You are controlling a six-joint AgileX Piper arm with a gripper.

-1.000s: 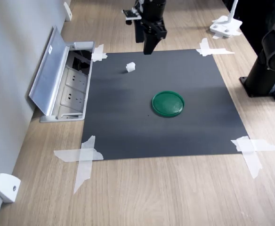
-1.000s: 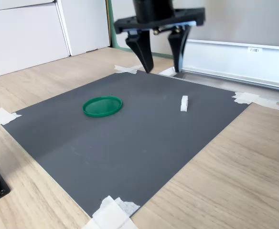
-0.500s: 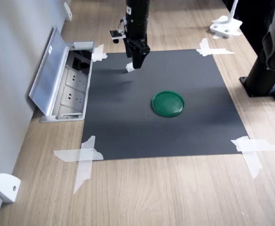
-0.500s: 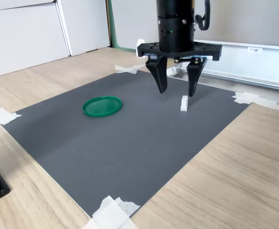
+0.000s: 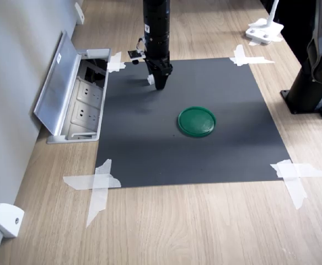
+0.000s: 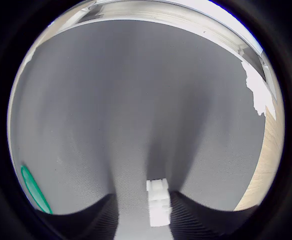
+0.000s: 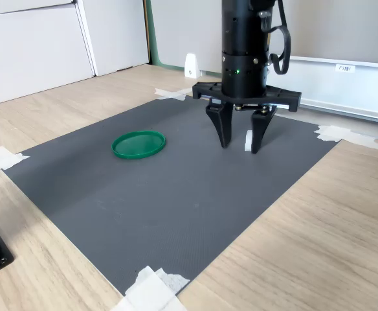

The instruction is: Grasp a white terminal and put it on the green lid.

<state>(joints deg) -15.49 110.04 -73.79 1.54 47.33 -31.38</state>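
Observation:
The white terminal (image 6: pixel 158 202) lies on the dark grey mat (image 5: pixel 150 149), a tiny white block. In the wrist view it sits between my two fingers. My gripper (image 7: pixel 241 146) is open and hangs low over the mat, pointing straight down. The terminal (image 7: pixel 248 138) shows close to the finger on the second exterior view's right. In the first exterior view the gripper (image 5: pixel 160 83) covers most of the terminal (image 5: pixel 150 79). Flat on the mat apart from the gripper is the green lid (image 5: pixel 196 121), seen also in the second exterior view (image 7: pixel 138 144) and the wrist view (image 6: pixel 34 189).
An open socket box with a raised metal flap (image 5: pixel 67 94) borders the mat on the first exterior view's left. White tape (image 5: pixel 97 182) holds the mat's corners. A white wedge piece (image 5: pixel 7 220) and a black stand (image 5: pixel 312 83) sit on the wooden table.
My gripper has moved from the mat's far edge towards the terminal and come down, so its open fingers now stand on either side of it. The terminal and lid have not moved.

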